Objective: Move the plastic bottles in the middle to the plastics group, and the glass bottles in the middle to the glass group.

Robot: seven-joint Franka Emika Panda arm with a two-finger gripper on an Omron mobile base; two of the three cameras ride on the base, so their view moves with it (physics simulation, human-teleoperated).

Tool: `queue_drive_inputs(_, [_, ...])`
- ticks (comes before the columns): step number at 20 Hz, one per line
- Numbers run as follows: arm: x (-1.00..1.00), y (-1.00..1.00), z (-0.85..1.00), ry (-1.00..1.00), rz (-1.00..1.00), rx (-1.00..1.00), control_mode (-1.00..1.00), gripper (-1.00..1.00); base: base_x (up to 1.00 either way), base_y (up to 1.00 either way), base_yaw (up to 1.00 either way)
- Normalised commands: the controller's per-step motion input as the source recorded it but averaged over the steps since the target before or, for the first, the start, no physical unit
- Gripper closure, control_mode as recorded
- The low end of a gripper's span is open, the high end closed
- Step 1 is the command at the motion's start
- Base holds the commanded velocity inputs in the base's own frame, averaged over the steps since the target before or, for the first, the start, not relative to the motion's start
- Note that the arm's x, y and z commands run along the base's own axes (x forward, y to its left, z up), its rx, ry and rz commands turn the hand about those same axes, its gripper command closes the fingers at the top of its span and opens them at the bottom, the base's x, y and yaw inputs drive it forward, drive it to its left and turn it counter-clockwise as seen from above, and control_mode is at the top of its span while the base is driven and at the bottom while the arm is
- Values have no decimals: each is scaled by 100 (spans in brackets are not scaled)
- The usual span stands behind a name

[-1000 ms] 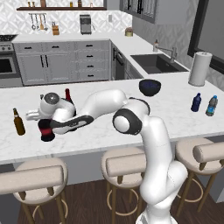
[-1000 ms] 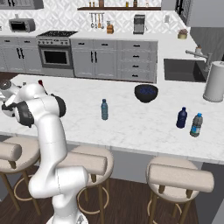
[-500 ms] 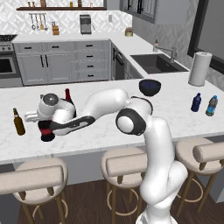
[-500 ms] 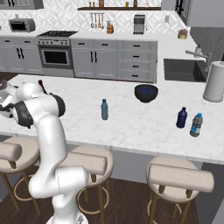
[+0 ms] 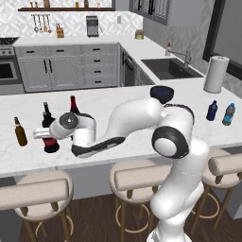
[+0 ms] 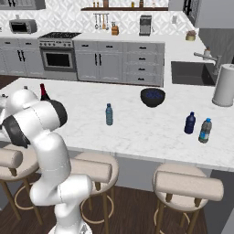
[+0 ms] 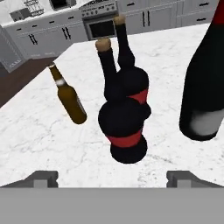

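Note:
My gripper [image 7: 113, 178] is open, its fingertips [image 7: 42, 176] set wide on either side of a squat round-bellied dark bottle [image 7: 127, 127] with a red band, which stands free on the counter just ahead of them. Close behind it stands a second squat dark bottle [image 7: 131, 81], with the small amber bottle [image 7: 70, 98] to one side and the tall dark wine bottle [image 7: 205, 87] to the other. From the left base, my gripper [image 5: 46, 137] is at the nearer squat bottle [image 5: 51, 142], right of the amber bottle [image 5: 20, 131]. A slim light-blue plastic bottle [image 6: 109, 114] stands mid-counter. The plastics group, dark blue [image 6: 189, 123] and clear [image 6: 205, 130], is at the far right.
A dark bowl [image 6: 152, 97] sits on the counter behind the light-blue bottle. A paper towel roll [image 6: 225, 85] stands at the far right near the sink [image 5: 166, 67]. Bar stools [image 5: 142, 177] line the counter's near edge.
The jaws have spread wide and let go of the nearer squat bottle, which now stands by the amber bottle. The arm has clearly shifted.

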Motion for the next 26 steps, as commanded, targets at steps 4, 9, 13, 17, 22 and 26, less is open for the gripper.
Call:
queue_drive_inputs(4, [-48, -86, 45, -1, 0, 11, -100, -100, 0, 0, 0])
queue_drive_inputs(9, [-17, -63, 85, 6, 3, 2, -100, -100, 0, 0, 0])
queue_drive_inputs(13, [0, -63, 100, 25, 11, -10, -100, -100, 0, 0, 0])
queue_drive_inputs(17, [0, -66, 100, 32, 12, -20, -100, -100, 0, 0, 0])
queue_drive_inputs(22, [0, -35, 100, 33, 13, -22, -100, -100, 0, 0, 0])
queue_drive_inputs(26, [0, -1, 100, 28, 9, -9, -100, -100, 0, 0, 0])
